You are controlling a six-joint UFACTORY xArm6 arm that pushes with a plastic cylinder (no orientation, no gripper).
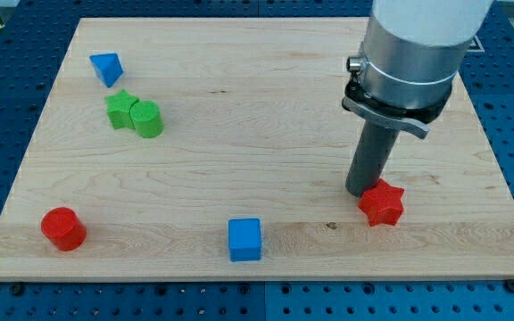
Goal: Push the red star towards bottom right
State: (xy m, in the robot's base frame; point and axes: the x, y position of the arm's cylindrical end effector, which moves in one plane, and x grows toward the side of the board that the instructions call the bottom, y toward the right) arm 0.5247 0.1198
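The red star lies on the wooden board toward the view's bottom right. My tip is at the lower end of the dark rod, just to the upper left of the red star and touching or nearly touching its edge. The arm's grey body rises above it toward the view's top right.
A blue cube sits near the bottom edge at centre. A red cylinder is at the bottom left. A green star and a green cylinder touch at the upper left, with a blue triangular block above them.
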